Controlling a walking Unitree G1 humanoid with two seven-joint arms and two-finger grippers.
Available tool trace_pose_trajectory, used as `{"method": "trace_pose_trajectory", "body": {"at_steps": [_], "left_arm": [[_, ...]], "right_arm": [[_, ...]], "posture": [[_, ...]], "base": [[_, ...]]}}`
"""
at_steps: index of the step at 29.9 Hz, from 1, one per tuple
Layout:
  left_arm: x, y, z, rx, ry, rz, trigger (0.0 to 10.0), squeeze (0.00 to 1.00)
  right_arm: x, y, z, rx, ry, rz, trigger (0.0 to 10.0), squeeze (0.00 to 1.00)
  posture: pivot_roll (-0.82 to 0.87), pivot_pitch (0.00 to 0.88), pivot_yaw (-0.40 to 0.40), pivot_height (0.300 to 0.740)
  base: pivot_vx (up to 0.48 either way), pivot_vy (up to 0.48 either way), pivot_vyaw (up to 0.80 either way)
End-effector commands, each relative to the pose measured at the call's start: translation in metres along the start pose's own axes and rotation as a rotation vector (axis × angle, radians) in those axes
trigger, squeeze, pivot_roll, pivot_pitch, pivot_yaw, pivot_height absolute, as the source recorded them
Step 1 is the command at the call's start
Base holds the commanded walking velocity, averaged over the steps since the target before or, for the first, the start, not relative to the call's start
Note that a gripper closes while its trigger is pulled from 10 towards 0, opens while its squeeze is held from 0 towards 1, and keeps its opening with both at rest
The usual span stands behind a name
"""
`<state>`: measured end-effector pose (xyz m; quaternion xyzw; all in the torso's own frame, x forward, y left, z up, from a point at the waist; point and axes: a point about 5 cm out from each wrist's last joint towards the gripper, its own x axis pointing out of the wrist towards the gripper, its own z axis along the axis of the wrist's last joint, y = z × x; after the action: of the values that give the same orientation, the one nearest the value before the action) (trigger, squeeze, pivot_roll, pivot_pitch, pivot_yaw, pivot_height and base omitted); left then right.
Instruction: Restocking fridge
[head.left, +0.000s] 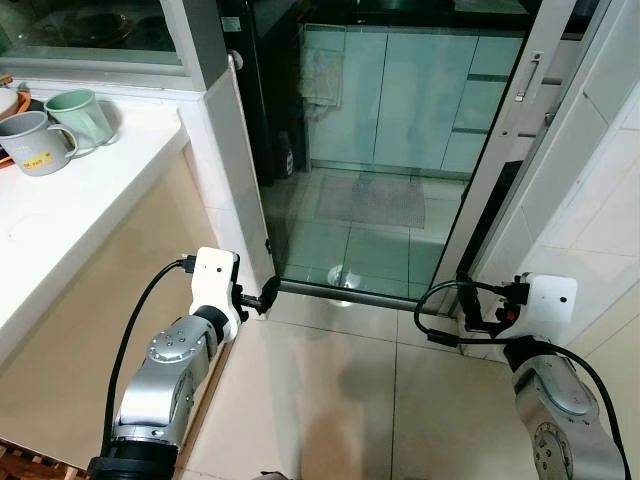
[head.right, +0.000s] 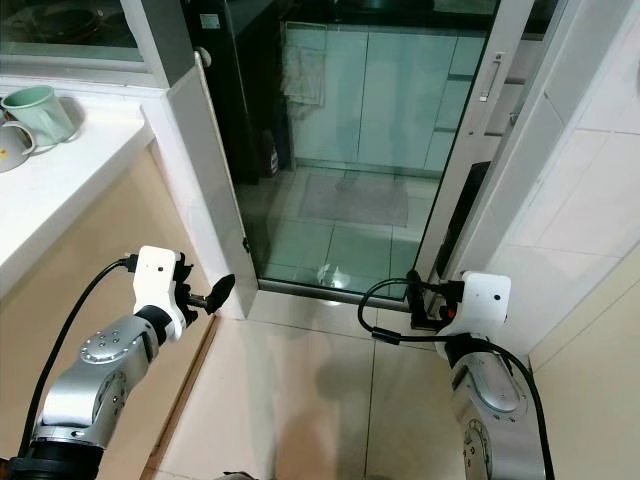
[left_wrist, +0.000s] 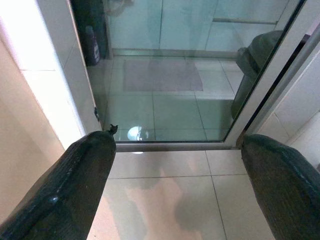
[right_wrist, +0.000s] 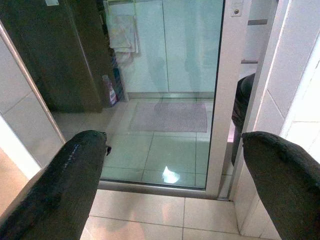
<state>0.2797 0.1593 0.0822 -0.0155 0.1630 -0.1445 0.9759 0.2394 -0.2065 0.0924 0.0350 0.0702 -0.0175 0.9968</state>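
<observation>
- Fridge identity cannot be told for certain: a tall dark unit is seen far left, beyond the silver-framed glass sliding door.
- The left end effector is held wide open above the beige tiled floor.
- The right end effector is likewise spread wide, near the doorway.

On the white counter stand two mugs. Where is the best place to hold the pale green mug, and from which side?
Probably by its body: the pale green mug stands upright on the counter, no handle showing towards the counter's front. Come from that front side; the grey mug stands close on the other side.
</observation>
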Motion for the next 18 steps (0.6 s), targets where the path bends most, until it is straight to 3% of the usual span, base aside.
{"method": "trace_pose_trajectory", "body": {"at_steps": [1, 3, 4, 6, 7, 9, 12, 14, 15, 16, 18], "left_arm": [[0.053, -0.036, 0.021, -0.013, -0.052, -0.088, 10.0, 0.00], [0.051, -0.034, 0.025, -0.004, -0.062, -0.089, 10.0, 0.00], [0.051, -0.021, 0.036, -0.024, -0.088, -0.044, 10.0, 0.00], [0.051, -0.016, 0.039, -0.008, -0.094, -0.027, 10.0, 0.00], [0.045, -0.009, 0.036, 0.078, -0.096, -0.015, 10.0, 0.00], [0.039, -0.006, 0.031, 0.135, -0.095, -0.025, 10.0, 0.00], [0.022, 0.001, 0.022, 0.111, -0.090, -0.032, 10.0, 0.00], [0.020, 0.003, 0.021, 0.103, -0.098, -0.033, 10.0, 0.00], [0.010, 0.006, 0.019, 0.096, -0.120, -0.023, 10.0, 0.00], [0.010, 0.006, 0.019, 0.096, -0.120, -0.023, 10.0, 0.00], [-0.006, 0.008, 0.019, 0.122, -0.144, -0.027, 10.0, 0.00]], "right_arm": [[0.051, 0.038, -0.006, 0.020, 0.052, 0.076, 10.0, 0.00], [0.051, 0.041, -0.007, 0.059, 0.049, 0.074, 10.0, 0.00], [0.059, 0.055, -0.004, -0.037, 0.048, 0.114, 10.0, 0.00], [0.060, 0.058, -0.004, -0.068, 0.050, 0.122, 10.0, 0.00], [0.056, 0.052, -0.008, -0.063, 0.074, 0.105, 10.0, 0.00], [0.049, 0.046, -0.012, -0.027, 0.094, 0.096, 10.0, 0.00], [0.029, 0.035, -0.017, -0.014, 0.093, 0.079, 10.0, 0.00], [0.026, 0.032, -0.019, -0.016, 0.086, 0.071, 10.0, 0.00], [0.016, 0.024, -0.020, -0.016, 0.057, 0.008, 10.0, 0.00], [0.016, 0.024, -0.020, -0.016, 0.057, 0.008, 10.0, 0.00], [0.001, 0.019, -0.020, -0.061, 0.040, -0.042, 10.0, 0.00]], "posture": [[-0.01, 0.000, 0.070, 0.740], [0.00, 0.000, 0.082, 0.740], [-0.05, 0.000, 0.088, 0.740], [-0.05, 0.000, 0.089, 0.740], [-0.05, 0.000, 0.089, 0.740], [-0.06, 0.000, 0.088, 0.740], [-0.06, 0.000, 0.085, 0.740], [-0.06, 0.000, 0.085, 0.740], [-0.06, 0.000, 0.084, 0.740], [-0.06, 0.000, 0.084, 0.740], [-0.06, 0.000, 0.083, 0.740]], "base": [[0.000, 0.000, 0.00], [0.000, 0.000, 0.00], [0.000, 0.000, 0.00], [0.000, 0.000, 0.00], [0.000, 0.000, 0.00], [0.000, 0.000, 0.00], [0.000, 0.000, 0.00], [0.000, 0.000, 0.00], [0.000, 0.000, 0.00], [0.000, 0.000, 0.00], [0.000, 0.000, 0.00]]}}
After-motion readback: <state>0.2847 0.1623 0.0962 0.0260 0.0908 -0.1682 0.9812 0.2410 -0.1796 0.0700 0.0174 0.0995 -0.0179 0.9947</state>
